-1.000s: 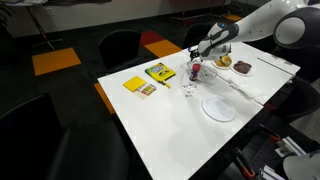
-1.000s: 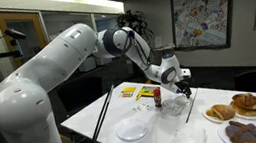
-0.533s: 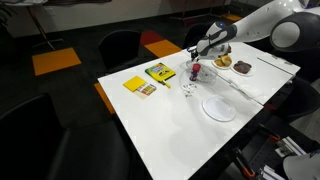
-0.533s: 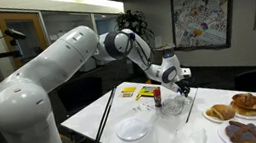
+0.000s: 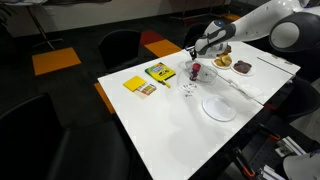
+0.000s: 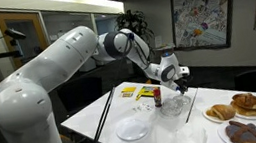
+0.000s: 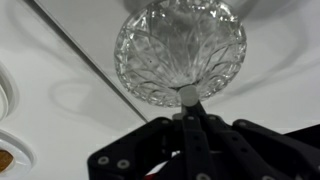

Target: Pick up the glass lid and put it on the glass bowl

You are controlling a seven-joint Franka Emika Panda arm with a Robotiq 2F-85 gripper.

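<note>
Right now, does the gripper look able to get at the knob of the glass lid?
Likely yes. In the wrist view the jaws of the gripper seem closed just short of the knob of the glass lid, and nothing stands between them.

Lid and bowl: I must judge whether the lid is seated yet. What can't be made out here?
Bowl: in the wrist view the lid hides whatever lies below it.
In both exterior views the glassware under the gripper is too small and clear to separate lid from bowl.
</note>
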